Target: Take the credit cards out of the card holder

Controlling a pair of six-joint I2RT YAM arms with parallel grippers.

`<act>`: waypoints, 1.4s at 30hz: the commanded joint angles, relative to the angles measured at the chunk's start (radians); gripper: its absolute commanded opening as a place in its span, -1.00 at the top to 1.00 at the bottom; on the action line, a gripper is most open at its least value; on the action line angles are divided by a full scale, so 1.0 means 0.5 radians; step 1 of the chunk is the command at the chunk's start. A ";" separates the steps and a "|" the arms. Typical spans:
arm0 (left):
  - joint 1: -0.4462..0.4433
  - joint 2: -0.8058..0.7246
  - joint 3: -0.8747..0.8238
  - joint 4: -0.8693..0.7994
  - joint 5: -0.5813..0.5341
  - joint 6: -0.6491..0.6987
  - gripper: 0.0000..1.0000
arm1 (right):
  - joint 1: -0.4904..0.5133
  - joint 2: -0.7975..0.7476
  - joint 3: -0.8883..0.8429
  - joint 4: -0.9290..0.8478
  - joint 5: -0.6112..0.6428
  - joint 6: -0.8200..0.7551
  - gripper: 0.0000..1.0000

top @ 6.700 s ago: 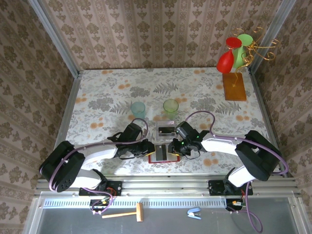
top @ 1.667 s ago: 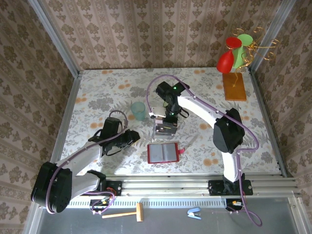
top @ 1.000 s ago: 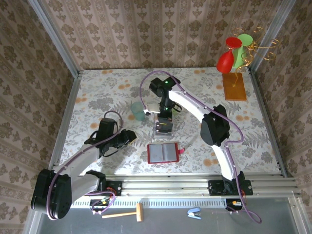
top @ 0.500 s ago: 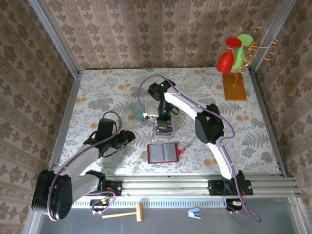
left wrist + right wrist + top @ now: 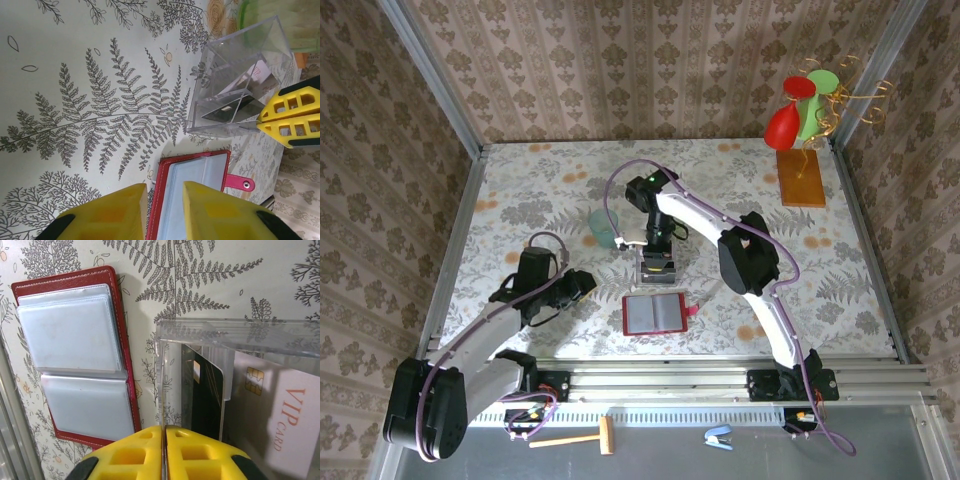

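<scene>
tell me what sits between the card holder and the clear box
Only bare table separates card holder and clear box, per the right wrist view.

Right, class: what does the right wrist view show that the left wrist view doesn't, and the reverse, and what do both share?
Right wrist view: the VIP lettering and chip on the pale card, and both clear pockets of the open card holder. Left wrist view: the pink snap tab and the right gripper from the side. Shared: the clear plastic box holding the dark card, the card holder, the fern-print tabletop.
</scene>
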 commanded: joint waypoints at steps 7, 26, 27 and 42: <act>0.011 0.053 0.044 0.018 0.064 0.039 0.48 | 0.010 -0.156 -0.098 0.056 0.057 0.091 0.55; -0.298 0.381 0.238 0.124 0.020 0.023 0.48 | 0.125 -1.097 -1.334 1.352 0.215 1.088 0.46; -0.331 0.398 0.242 0.140 0.011 0.010 0.48 | 0.135 -1.139 -1.400 1.417 0.215 1.180 0.47; -0.614 0.618 0.261 0.324 -0.055 -0.111 0.49 | 0.276 -1.559 -2.072 2.125 0.253 2.564 0.47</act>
